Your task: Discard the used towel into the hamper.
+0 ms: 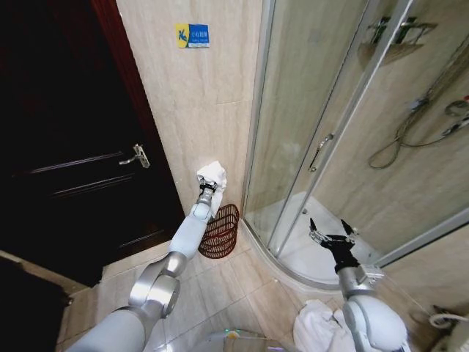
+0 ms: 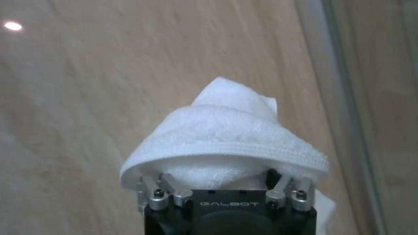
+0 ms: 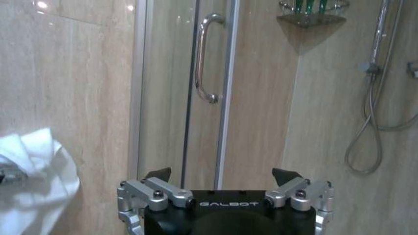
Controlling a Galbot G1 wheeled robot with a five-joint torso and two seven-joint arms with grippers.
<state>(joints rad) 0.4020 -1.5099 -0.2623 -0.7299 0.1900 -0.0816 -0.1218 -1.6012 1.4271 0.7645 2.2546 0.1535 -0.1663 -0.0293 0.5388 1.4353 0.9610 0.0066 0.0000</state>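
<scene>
A white towel (image 1: 212,176) is bunched up in my left gripper (image 1: 207,188), which is opening to let go of it and stretched out toward the beige tiled wall. The towel hangs just above the hamper (image 1: 220,232), a small reddish-brown wire basket standing on the floor in the corner between the wall and the shower. In the left wrist view the towel (image 2: 225,142) drapes over the gripper and hides its fingertips. My right gripper (image 1: 330,232) is held open and empty in front of the shower base. From the right wrist, the towel (image 3: 33,186) appears beside the open right gripper (image 3: 222,175).
A dark wooden door (image 1: 66,147) with a metal handle (image 1: 136,155) stands left of the hamper. The glass shower enclosure (image 1: 322,117) with its curved white base (image 1: 293,257) lies to the right. More white cloth (image 1: 319,326) lies on the floor near my base.
</scene>
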